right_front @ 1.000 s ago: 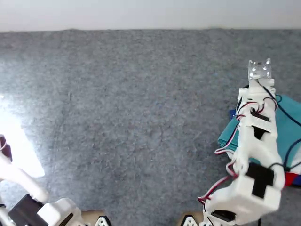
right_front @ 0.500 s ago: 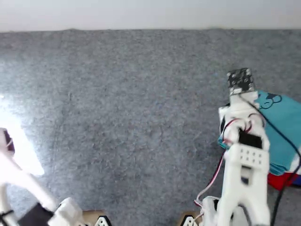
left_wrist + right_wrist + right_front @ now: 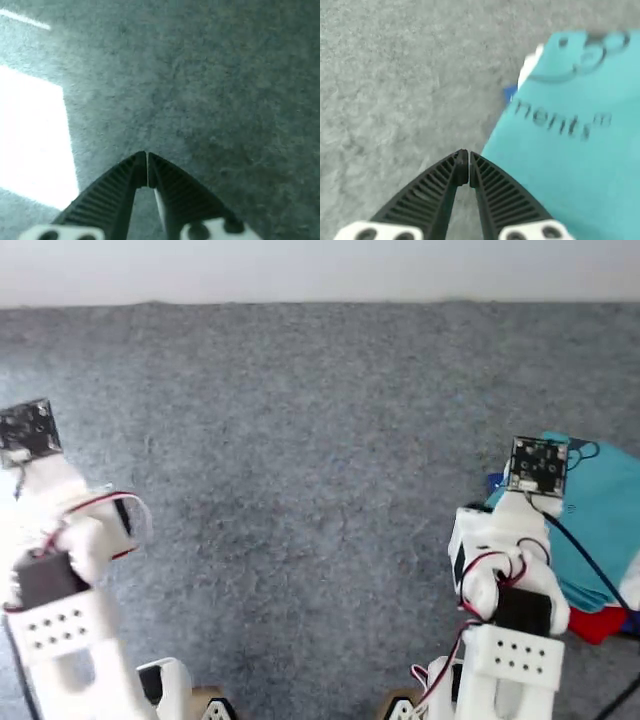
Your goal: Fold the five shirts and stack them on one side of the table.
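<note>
Most of the high view is the grey, felt-like table (image 3: 300, 420), and the landmark on it is the stack of shirts (image 3: 610, 540) at the edge on the right arm's side.

The left arm (image 3: 60, 580) stands well apart from the stack, across the whole width of the table. A second ago it lay low at the near corner with little more than its base showing. Now it has risen and stretched out, so its wrist reaches further from the base than the stack's far edge does.

The right arm (image 3: 510, 590) stands just beside the stack, over the edge that faces the left arm. A second ago it stretched past the stack's far corner. Half a second ago it had swung in over that edge, and it has since drawn back toward its base.

The stack itself has not shifted. The teal shirt (image 3: 600, 510) lies folded on top, print side up, and the red shirt (image 3: 595, 625) pokes out beneath it at the near end. How many shirts lie between them cannot be counted.

The right gripper (image 3: 466, 156) hangs above bare table just beside the teal shirt's edge, its black ribbed jaws closed together on nothing. The left gripper (image 3: 147, 159) is also pressed shut and empty, far from the stack, beside a bright patch of light (image 3: 30, 140).

A blue corner (image 3: 509, 94) and a white corner (image 3: 530, 70) peek out from under the teal shirt.
</note>
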Robot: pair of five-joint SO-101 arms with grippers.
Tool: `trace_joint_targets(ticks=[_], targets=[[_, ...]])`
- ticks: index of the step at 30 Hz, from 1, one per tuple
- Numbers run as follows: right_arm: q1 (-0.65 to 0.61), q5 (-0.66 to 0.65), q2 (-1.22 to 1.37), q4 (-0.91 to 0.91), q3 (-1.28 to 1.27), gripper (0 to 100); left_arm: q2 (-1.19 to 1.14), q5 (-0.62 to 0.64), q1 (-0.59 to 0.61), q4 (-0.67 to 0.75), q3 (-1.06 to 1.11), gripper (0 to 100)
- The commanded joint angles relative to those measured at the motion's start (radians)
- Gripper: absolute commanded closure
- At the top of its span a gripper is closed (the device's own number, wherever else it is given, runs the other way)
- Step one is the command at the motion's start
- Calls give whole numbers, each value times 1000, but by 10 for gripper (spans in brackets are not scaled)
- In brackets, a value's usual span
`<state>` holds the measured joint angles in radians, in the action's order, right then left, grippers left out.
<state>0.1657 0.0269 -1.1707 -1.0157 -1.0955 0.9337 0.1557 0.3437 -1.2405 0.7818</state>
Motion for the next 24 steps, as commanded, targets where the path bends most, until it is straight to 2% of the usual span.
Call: trace_joint_targets(ticks=[1,9,12,17,20,24], targets=[[-13,101,-59,-130,6,983,106,34,-121,100,127,985],[-42,104,-259,-229,-72,987,391,34,-298,446,530,986],[-54,104,-398,-249,-144,987,523,32,-331,526,659,986],[-54,92,-648,-262,-287,987,730,32,-373,539,829,986],[-54,31,-636,-257,-345,987,830,34,-374,528,908,986],[-54,9,-622,-203,-410,987,882,34,-394,440,901,986]])
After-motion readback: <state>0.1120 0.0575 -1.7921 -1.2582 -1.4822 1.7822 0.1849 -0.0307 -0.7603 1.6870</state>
